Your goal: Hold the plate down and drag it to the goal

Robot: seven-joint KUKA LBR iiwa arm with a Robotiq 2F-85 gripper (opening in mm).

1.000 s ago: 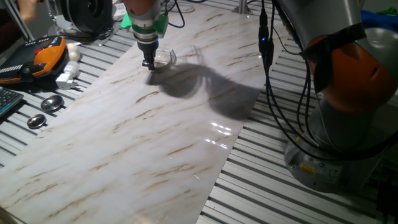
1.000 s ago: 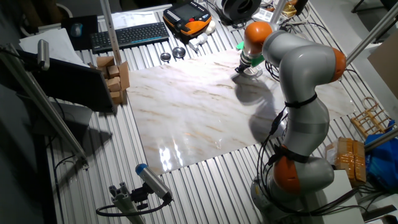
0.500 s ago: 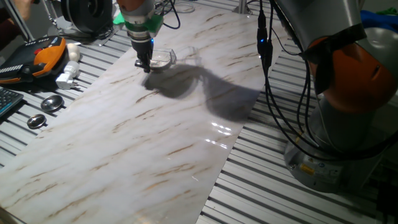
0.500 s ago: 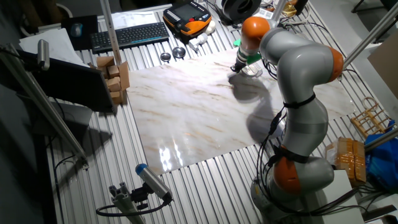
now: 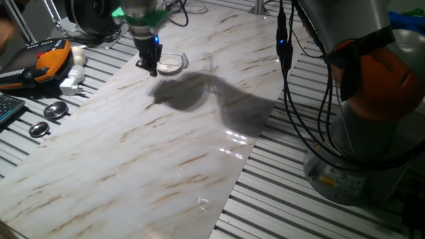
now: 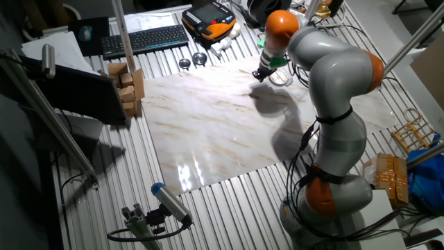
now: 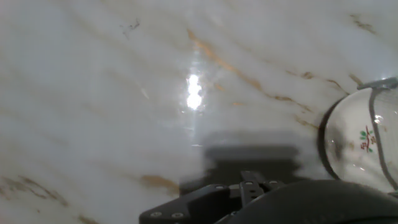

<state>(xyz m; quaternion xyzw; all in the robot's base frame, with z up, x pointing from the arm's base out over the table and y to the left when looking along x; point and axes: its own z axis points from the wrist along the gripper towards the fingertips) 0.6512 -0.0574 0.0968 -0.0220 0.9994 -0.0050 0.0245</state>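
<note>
The plate (image 5: 170,63) is a small white dish on the marble board (image 5: 166,146), near its far left edge. The goal (image 5: 184,61), a clear bracket, stands around it, and in the hand view its glinting wall (image 7: 374,118) crosses the plate (image 7: 357,143). My gripper (image 5: 149,66) is just left of the plate, apart from it, a little above the board. Its fingers are together and hold nothing. In the other fixed view the gripper (image 6: 258,75) is left of the plate (image 6: 280,79). In the hand view the gripper (image 7: 249,183) shows only as a dark tip at the bottom.
Two grey metal discs (image 5: 56,109) (image 5: 38,129) lie on the slats left of the board. An orange device (image 5: 50,56) and a white adapter (image 5: 72,83) lie beyond them. A keyboard (image 6: 142,38) and cardboard boxes (image 6: 128,83) are further off. The arm's base (image 5: 372,113) stands on the right.
My gripper has moved left off the plate and risen slightly. The plate has stayed in the clear bracket.
</note>
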